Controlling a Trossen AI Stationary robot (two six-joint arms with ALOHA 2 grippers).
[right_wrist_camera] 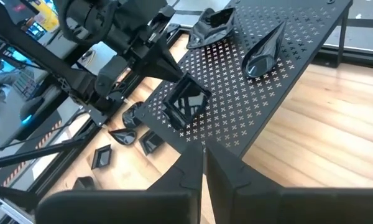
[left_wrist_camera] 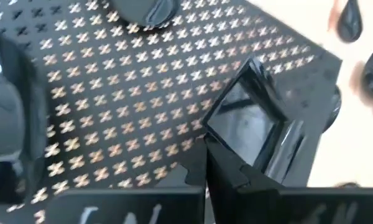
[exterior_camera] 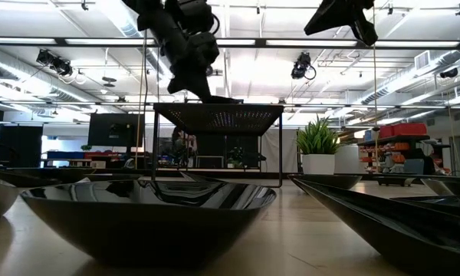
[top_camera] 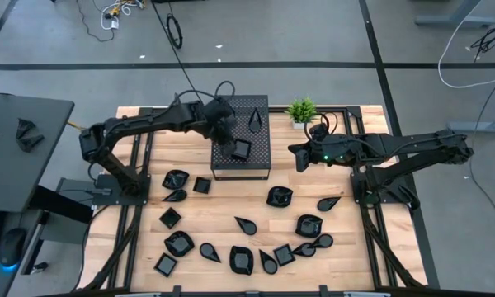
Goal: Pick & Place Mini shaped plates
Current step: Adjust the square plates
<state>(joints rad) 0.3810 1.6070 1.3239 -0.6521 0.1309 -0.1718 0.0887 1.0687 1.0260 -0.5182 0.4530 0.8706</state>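
My left gripper reaches over the black perforated box and is shut on a square mini plate near the box's near side. A teardrop plate and a leaf-shaped plate lie flat on the box top farther back. Several more glossy black mini plates lie scattered on the wooden table in front of the box. My right gripper is shut and empty. It hovers above the table, just right of the box, pointing toward it. My left gripper pinches the square plate at its rim, by one corner, between the two fingertips. The fingers come slanting down from above, from the table's left. The plate is tilted, its hollow toward the right arm and its lower edge on or just above the box top.
The small green potted plant stands at the far edge, right of the box. The box stands raised on thin legs. Bare wood lies between the box and my right arm. In the low view, two plates fill the foreground.
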